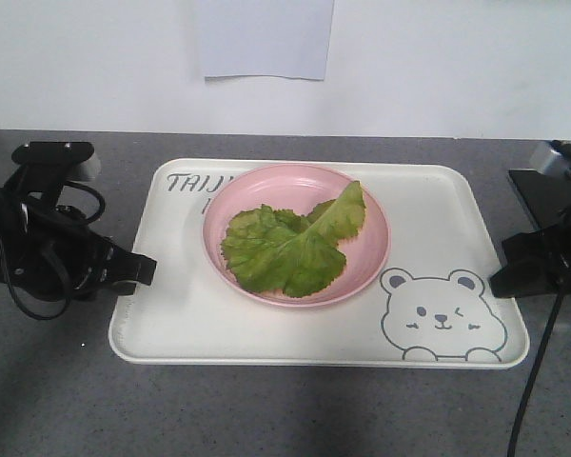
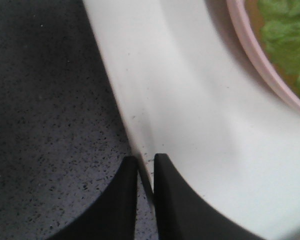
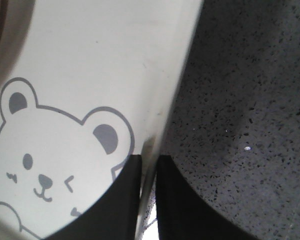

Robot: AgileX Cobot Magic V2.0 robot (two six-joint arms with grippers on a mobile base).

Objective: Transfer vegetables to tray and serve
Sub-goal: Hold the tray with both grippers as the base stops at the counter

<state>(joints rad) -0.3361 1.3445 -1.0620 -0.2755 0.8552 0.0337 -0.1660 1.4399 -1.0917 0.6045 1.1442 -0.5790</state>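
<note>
The tray (image 1: 438, 205) is held up over mid-counter, its near edge toward the camera. Its left rim is pinched between the left gripper (image 2: 145, 161) fingers, its right rim by the right gripper (image 3: 149, 161). Stiff, light and probably slippery, it should be kept level. Further back, the limp vegetables (image 1: 295, 243) rest in the pink plate (image 1: 233, 276).
</note>
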